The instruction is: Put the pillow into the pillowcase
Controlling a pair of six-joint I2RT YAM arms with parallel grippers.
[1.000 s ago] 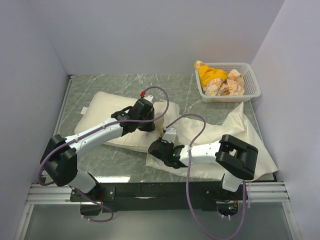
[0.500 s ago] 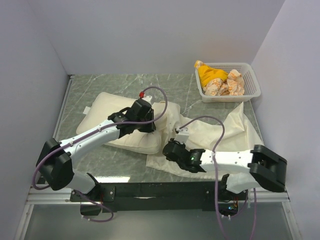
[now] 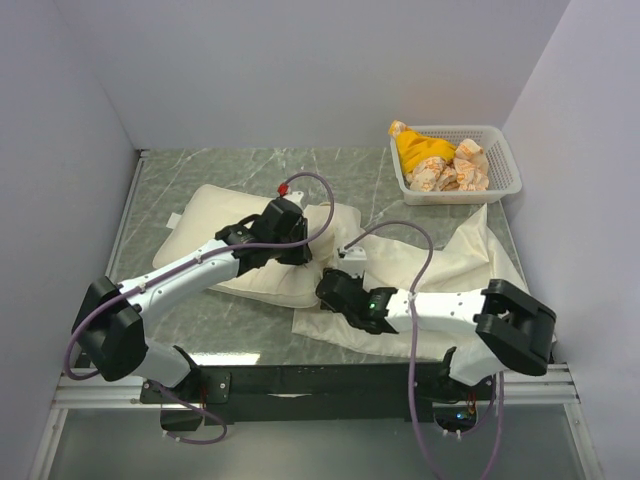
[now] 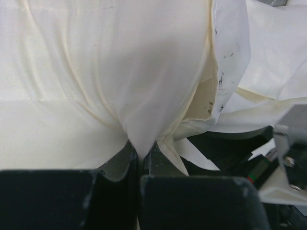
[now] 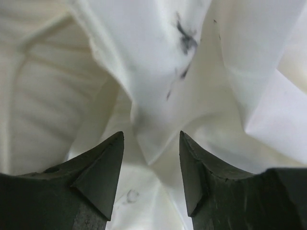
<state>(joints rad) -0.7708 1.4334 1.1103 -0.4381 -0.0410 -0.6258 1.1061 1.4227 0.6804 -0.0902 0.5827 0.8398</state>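
our left fingers [image 4: 139,151] pinch a fold of the pillow [image 3: 212,225] at nine o'clock, our right fingers [image 3: 328,287] spread astride a pillowcase [image 3: 470,255] ridge at four o'clock on the desk [image 3: 250,165].

Three plain walls box in the table [image 3: 230,165] — a back wall [image 3: 300,70], a left wall [image 3: 50,150] and a right wall [image 3: 590,150], all pale lilac-white. The table has a grey-green marble top with light veins. Along its near edge runs a black strip [image 3: 300,375], with a silver rail [image 3: 100,388] beside it. Below the rail lies a flat grey floor [image 3: 300,445]. A white slotted basket [image 3: 462,196] stands in the table's far right corner, near the right wall. The light is soft and even — shadows are faint.
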